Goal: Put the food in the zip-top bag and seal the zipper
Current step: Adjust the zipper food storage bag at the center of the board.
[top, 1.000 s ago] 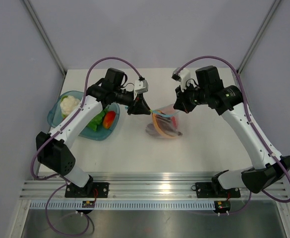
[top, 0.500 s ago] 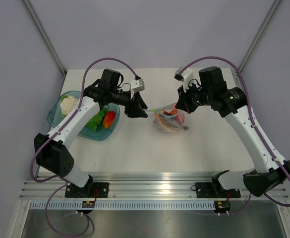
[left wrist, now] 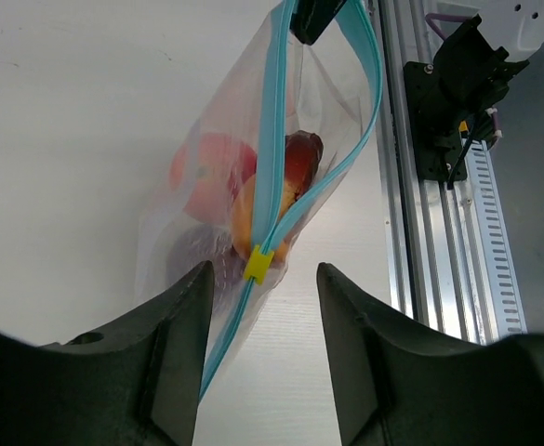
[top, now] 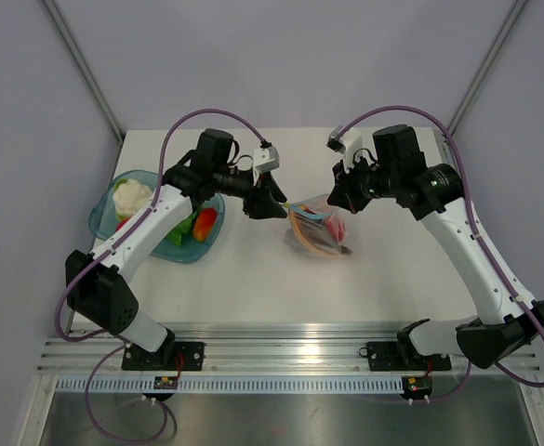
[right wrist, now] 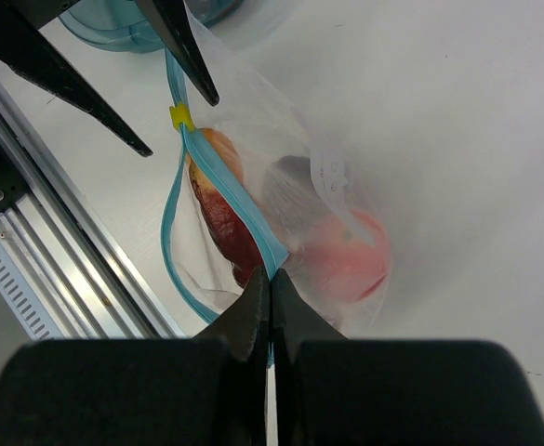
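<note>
Sealing stage, food (left wrist: 218, 177) inside the zip-top bag (right wrist: 327, 186) mid-worktop (top: 244, 279). Clamping the zipper (left wrist: 272, 139) end with right jaws, straddling the slider (left wrist: 258, 265) with released left jaws; next, pinch and drag it across.

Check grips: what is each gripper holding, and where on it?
Right gripper is shut on the bag, pinching one end of its zipper. Left gripper is open, straddling the zipper at the yellow slider, holding nothing.

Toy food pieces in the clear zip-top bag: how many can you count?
4. Right wrist view: an orange piece by the yellow slider, a dark red piece beside the teal zipper, a dark purple piece centrally, a red round piece rightmost. Others may be hidden.
</note>
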